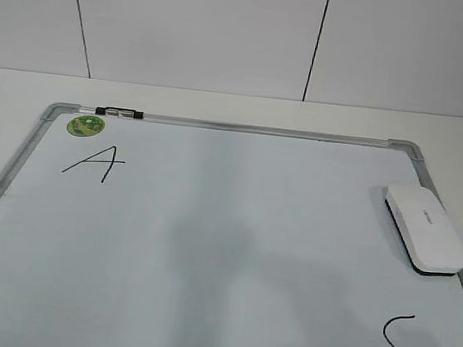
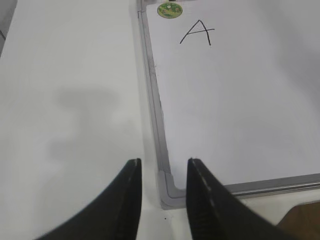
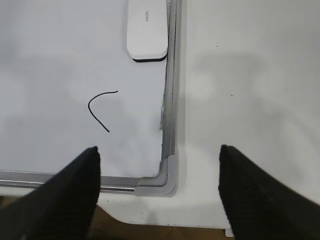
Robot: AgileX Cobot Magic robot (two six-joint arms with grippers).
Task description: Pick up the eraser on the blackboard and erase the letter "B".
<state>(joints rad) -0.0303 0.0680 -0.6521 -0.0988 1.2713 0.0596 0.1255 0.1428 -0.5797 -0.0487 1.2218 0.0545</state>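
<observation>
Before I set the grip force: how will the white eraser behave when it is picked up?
The eraser looks like a stiff, smooth plastic block, so it probably won't flex, though it may slip in a light grip. It lies flat and low on the blackboard, so tipping or rolling is unlikely. The right claw is open wide enough to span it, judging by eye.

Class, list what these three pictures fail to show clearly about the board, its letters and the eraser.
- Letter "B": appears in no view; only the "A" and "C" show.
- Blackboard: near edge cut off by the exterior frame.
- Eraser lettering: too small to read; in the right wrist view its far end is cropped.
- Green sticker: print too small.
</observation>
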